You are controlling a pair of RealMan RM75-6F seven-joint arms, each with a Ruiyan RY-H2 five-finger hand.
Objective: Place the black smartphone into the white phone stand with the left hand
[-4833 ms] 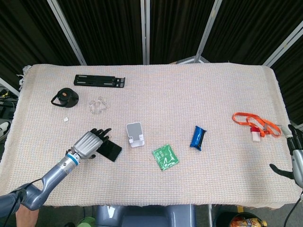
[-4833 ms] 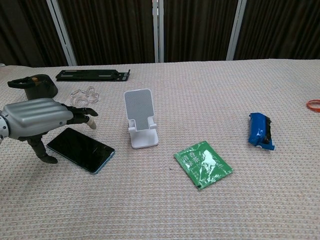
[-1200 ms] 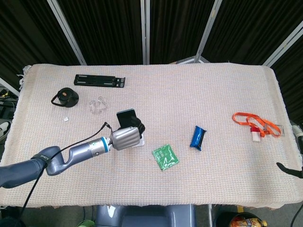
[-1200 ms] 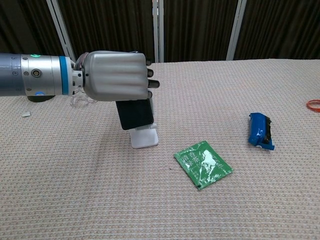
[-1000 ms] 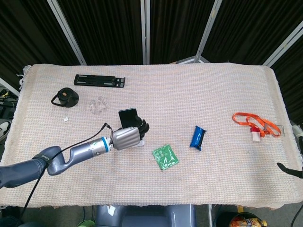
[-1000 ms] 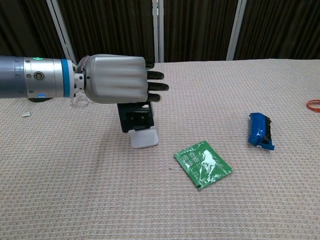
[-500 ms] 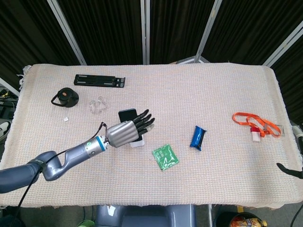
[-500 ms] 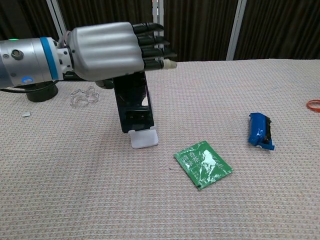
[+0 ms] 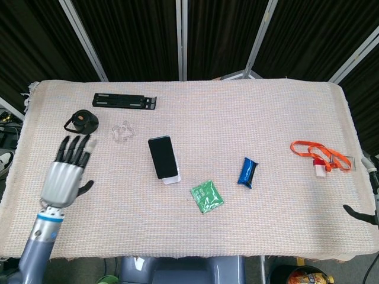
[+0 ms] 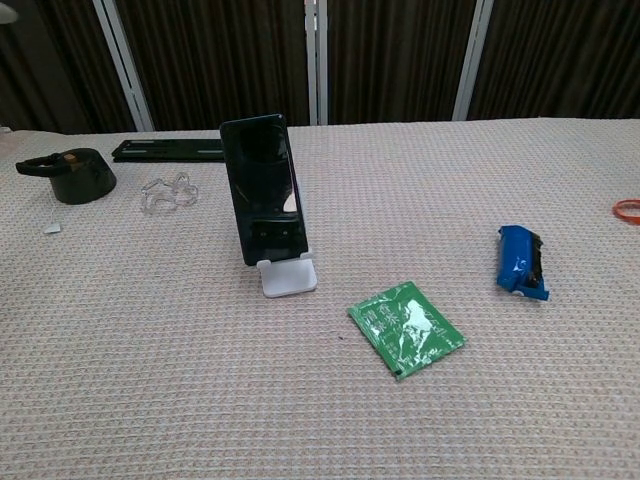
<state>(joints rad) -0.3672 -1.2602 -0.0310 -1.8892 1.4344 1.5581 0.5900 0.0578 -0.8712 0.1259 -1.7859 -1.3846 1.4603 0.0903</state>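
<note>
Fingers (image 9: 76, 148) of your left hand (image 9: 64, 177) are spread, holding nothing, well left of the black smartphone (image 10: 263, 188). Phone stands propped upright in the white phone stand (image 10: 289, 276). Your right hand (image 9: 368, 204): state unclear at frame edge.

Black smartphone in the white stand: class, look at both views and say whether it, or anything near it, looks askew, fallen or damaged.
Nothing stands out. The black smartphone leans back upright in the white phone stand, seated squarely, with no visible cracks. The left hand is clear of it, fingers spread.
</note>
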